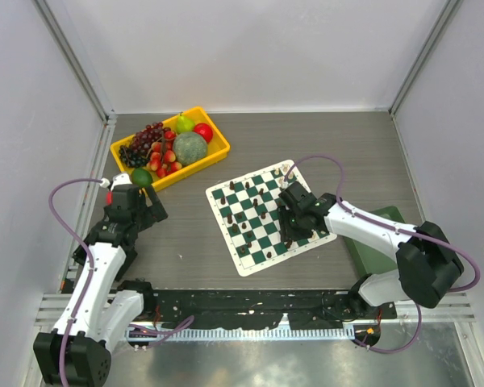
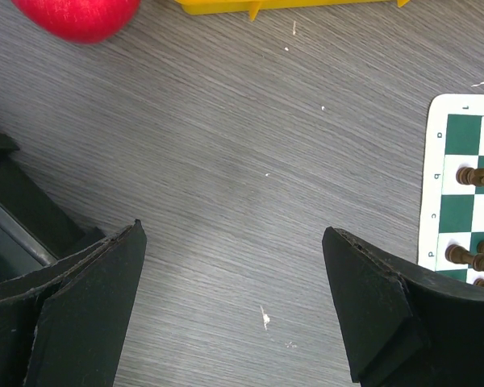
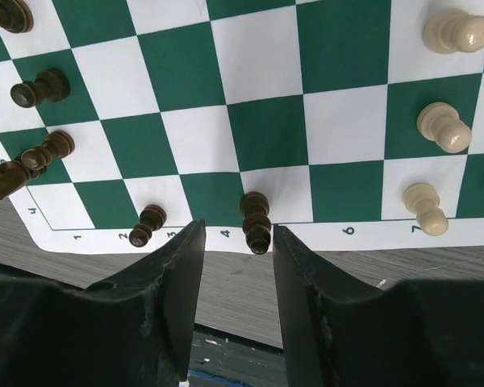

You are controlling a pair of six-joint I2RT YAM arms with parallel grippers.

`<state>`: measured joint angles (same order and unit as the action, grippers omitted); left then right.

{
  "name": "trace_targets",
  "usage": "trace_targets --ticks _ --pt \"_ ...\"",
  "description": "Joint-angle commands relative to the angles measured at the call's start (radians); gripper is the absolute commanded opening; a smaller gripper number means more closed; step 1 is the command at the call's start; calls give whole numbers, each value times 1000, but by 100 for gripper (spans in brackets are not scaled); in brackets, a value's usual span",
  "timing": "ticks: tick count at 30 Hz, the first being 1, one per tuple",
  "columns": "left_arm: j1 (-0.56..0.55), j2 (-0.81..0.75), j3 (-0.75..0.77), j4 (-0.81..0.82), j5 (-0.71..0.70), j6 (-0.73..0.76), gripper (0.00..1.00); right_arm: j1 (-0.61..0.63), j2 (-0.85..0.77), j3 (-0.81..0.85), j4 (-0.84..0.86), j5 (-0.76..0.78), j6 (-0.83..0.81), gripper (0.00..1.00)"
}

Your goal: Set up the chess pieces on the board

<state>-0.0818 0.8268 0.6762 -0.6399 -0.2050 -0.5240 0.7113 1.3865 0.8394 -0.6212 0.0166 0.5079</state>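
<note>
The green and white board [image 1: 227,232] lies tilted at mid table, with dark chess pieces [image 1: 254,201] scattered over it and cream ones [image 1: 286,172] at its far corner. My right gripper [image 1: 289,234] hangs low over the board's near right edge. In the right wrist view its jaws [image 3: 238,227] stand narrowly open around an upright dark piece [image 3: 256,218] on the border. That piece sits close to the right finger, with a gap on its left. Cream pieces [image 3: 444,127] stand further right. My left gripper [image 2: 234,228] is wide open over bare table, left of the board [image 2: 436,161].
A yellow tray [image 1: 218,149] of fruit stands at the back left, a green fruit [image 1: 141,176] in its near corner. A red fruit [image 2: 81,16] lies near my left gripper. A plain green tray [image 1: 371,254] sits under the right arm.
</note>
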Motion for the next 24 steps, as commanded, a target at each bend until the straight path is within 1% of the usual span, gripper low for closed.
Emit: trace_targets --ticks 1,8,12,14,24 --pt "5 0 6 36 13 -10 99 -3 8 6 8 8 4 45" --pt "4 5 5 40 16 -11 99 -1 19 9 5 16 0 45" --pt "5 11 5 45 26 -13 99 -1 22 7 6 17 -3 43" --pt "4 11 5 46 27 -14 99 -3 17 7 6 19 -5 40" --pt "5 18 8 54 42 -24 99 -1 19 9 -3 23 -19 36"
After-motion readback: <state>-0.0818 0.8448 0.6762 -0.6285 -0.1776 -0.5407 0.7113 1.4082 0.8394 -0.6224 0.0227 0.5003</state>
